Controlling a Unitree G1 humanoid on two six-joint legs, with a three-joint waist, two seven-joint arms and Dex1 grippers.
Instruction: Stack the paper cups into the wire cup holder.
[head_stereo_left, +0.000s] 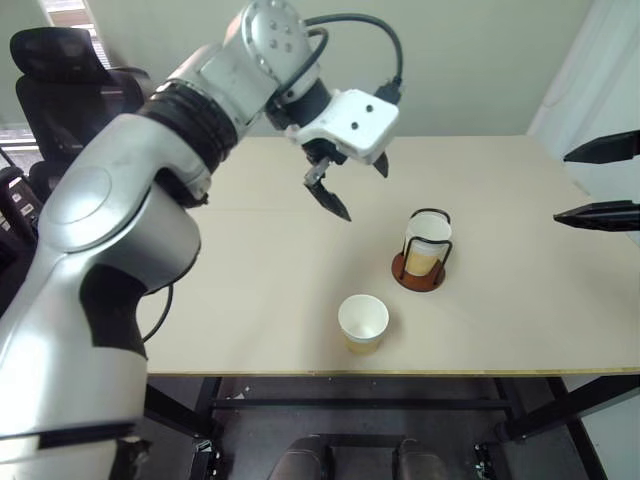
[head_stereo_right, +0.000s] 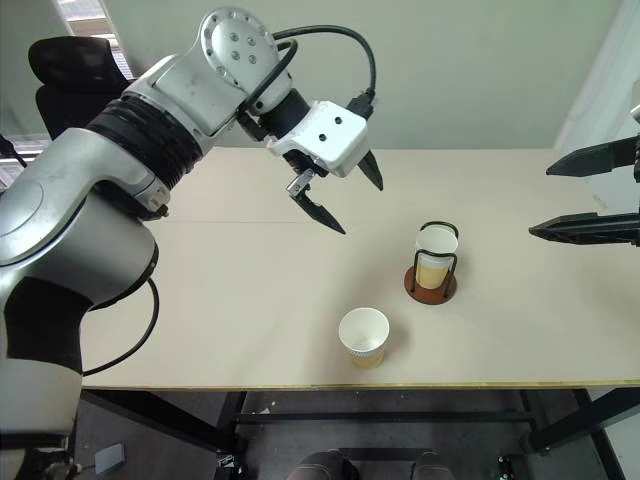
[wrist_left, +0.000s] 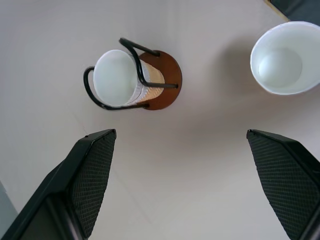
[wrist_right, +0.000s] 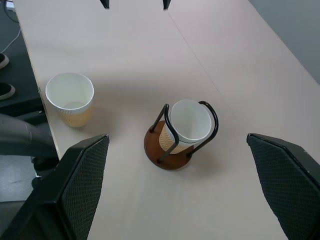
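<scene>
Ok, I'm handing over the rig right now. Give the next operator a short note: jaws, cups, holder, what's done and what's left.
Left gripper: jaws open, empty, raised over the table behind the things.
Right gripper: jaws open, empty, off to the right of the table.
Wire holder: upright right of centre, with at least one cup in it; how many are nested I cannot tell.
Loose cup: upright near the front edge, left of the holder, apart from it.
Left to do: pick up the loose cup and drop it into the holder.
</scene>
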